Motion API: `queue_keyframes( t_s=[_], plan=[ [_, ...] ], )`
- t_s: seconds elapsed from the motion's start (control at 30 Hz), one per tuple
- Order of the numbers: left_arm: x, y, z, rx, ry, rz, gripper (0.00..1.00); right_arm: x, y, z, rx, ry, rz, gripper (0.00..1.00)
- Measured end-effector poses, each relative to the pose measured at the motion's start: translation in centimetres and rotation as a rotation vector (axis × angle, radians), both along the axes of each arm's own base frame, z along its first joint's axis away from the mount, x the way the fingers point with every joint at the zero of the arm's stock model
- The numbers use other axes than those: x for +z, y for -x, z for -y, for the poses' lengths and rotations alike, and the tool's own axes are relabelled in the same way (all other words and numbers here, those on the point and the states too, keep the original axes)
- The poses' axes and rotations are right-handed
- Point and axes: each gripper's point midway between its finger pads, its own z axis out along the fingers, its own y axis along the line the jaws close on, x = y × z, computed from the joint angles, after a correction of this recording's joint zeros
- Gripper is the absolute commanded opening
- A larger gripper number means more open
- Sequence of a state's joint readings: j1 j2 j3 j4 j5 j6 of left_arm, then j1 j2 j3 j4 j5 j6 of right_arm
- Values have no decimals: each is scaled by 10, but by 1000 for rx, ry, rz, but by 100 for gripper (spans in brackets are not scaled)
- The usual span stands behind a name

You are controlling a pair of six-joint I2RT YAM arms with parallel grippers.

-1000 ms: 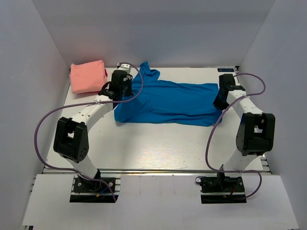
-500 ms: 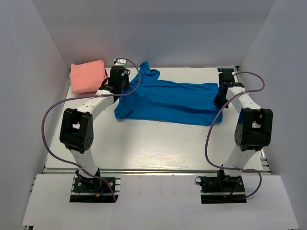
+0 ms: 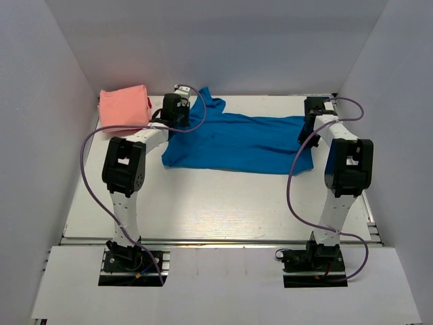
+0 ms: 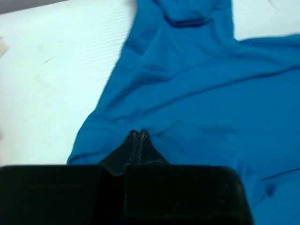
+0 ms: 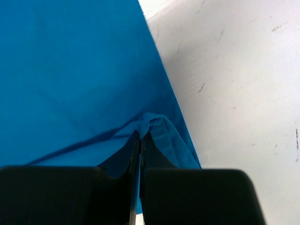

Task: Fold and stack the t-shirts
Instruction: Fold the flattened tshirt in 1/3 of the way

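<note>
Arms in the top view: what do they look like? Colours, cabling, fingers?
Left arm and right arm match: white links, boxy black joint housings, black base plates. A thin purple cable loops loose alongside each. Left gripper and right gripper have matte black fingers tapering to narrow tips. No markings visible on them.

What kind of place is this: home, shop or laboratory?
Probably a robotics laboratory cell: plain white walls enclose the table, two robot arms stand at its near edge, and a blue t-shirt and a pink t-shirt lie on it.
</note>
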State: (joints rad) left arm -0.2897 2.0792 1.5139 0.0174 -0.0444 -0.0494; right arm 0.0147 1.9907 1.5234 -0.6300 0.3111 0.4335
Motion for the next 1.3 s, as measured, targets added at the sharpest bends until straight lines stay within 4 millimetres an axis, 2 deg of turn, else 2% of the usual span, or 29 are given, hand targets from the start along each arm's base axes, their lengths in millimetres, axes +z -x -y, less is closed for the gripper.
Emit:
queue_keyframes(
  t_s=[0.2,0.33,0.4,0.47,0.5,0.53,0.57,0.6,0.63,0.67,0.7,0.77,0.9,1.03,1.1,1.2,1.3],
  plan=[
    [-21,-10,27,-236,-25,41,0,-10,-1,11,-21,-1,-23,2],
    [-17,-17,36,-316,-37,90,0,-9,-2,13,-23,0,-17,2],
    [-13,-21,39,-349,-44,120,0,-8,-4,14,-24,0,-13,17],
    [-10,-31,41,-357,-50,141,0,-8,-4,14,-22,0,-13,27],
    [-8,-40,41,-351,-50,156,0,-8,-4,14,-15,3,-14,39],
    [-7,-45,40,-346,-51,164,0,-8,-5,14,-20,2,-13,39],
    [-9,-49,38,-333,-47,161,0,-7,-6,15,-17,4,-12,53],
    [-11,-52,33,-308,-44,156,8,-7,-8,15,-22,3,-7,63],
    [-12,-54,28,-286,-41,150,33,-6,-11,15,-26,2,-1,70],
    [-13,-56,22,-265,-42,146,66,-4,-14,16,-28,4,4,79],
    [-15,-57,16,-244,-39,140,99,-1,-18,16,-31,2,14,82],
    [-16,-60,4,-189,-28,121,100,6,-27,17,-33,2,40,90],
    [-8,-68,-16,-98,-20,104,100,18,-36,17,-31,-1,77,90],
    [23,-79,-24,-46,-8,107,100,28,-28,15,-13,-10,85,90],
    [37,-77,-24,-38,9,109,100,34,-19,10,4,-28,95,90],
    [42,-54,-19,-60,43,59,100,41,-1,-4,66,-93,120,90],
    [35,-11,-9,-115,96,-21,100,37,18,-27,137,-191,139,90]
  ],
)
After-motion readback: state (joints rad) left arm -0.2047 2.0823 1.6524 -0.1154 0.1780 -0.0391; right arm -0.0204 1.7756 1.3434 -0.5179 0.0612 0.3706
